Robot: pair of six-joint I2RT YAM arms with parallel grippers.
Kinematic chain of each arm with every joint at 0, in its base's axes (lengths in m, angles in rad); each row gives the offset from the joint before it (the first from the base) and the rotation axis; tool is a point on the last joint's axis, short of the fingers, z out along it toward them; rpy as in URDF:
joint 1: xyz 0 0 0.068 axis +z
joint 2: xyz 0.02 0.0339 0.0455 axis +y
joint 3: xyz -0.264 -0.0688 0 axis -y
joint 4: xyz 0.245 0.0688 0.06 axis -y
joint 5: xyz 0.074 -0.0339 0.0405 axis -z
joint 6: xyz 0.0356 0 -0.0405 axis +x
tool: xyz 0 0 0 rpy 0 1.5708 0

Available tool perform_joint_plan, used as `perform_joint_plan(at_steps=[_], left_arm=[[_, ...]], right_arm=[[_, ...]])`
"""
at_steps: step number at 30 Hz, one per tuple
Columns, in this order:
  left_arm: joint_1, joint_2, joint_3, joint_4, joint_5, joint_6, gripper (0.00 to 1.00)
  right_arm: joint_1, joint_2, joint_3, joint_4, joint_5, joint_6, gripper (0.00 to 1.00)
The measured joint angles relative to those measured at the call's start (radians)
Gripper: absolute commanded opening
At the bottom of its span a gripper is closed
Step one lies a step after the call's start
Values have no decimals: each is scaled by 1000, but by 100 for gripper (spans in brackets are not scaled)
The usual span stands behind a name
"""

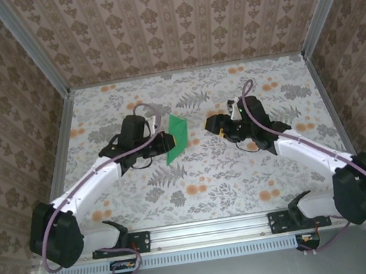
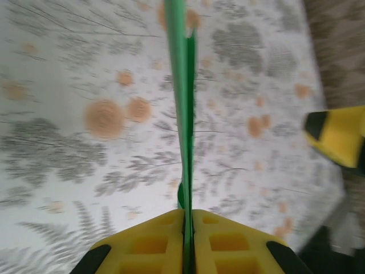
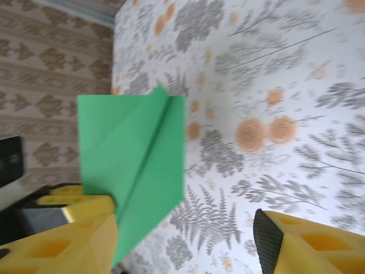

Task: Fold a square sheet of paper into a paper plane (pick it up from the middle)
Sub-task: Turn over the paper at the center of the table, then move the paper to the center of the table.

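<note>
One edge of green paper (image 1: 176, 138) sits clamped in left pincer (image 2: 187, 216).

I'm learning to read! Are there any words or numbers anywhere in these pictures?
None: no words, numbers or signs can be read.
The green paper is plain, the cloth shows flowers and ferns, and the yellow fingers carry no print.

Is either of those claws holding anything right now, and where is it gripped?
The left gripper pinches the folded green paper by its near edge. The right gripper is open and holds nothing.
</note>
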Motion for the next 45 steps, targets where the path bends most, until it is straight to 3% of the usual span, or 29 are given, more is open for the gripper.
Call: perform_joint_plan(at_steps=[8,11,14,17,21,31,36,41,45], left_arm=[[-158,230,252,-420,-534,58,17],[-203,363,324,-505,-651,39,17],[-238,479,384,-539,-698,16,23],[-269,568,435,-523,-676,-7,36],[-280,607,447,-452,-563,-21,50],[-160,501,300,-175,-200,-45,59],[-68,389,205,-92,-103,-60,64],[30,257,114,-65,-78,-71,70],[123,172,24,-62,-91,-81,86]], right_arm=[[0,-63,-73,-155,188,-58,71],[0,-66,-84,-183,228,-60,71],[0,-70,-92,-193,259,-60,71],[0,-76,-105,-199,282,-60,71],[0,-82,-126,-200,300,-60,71],[18,-69,-149,-149,274,-56,65],[138,21,-133,-96,248,-55,59],[307,192,-9,-63,235,-55,49],[417,346,135,-39,221,-56,44]])
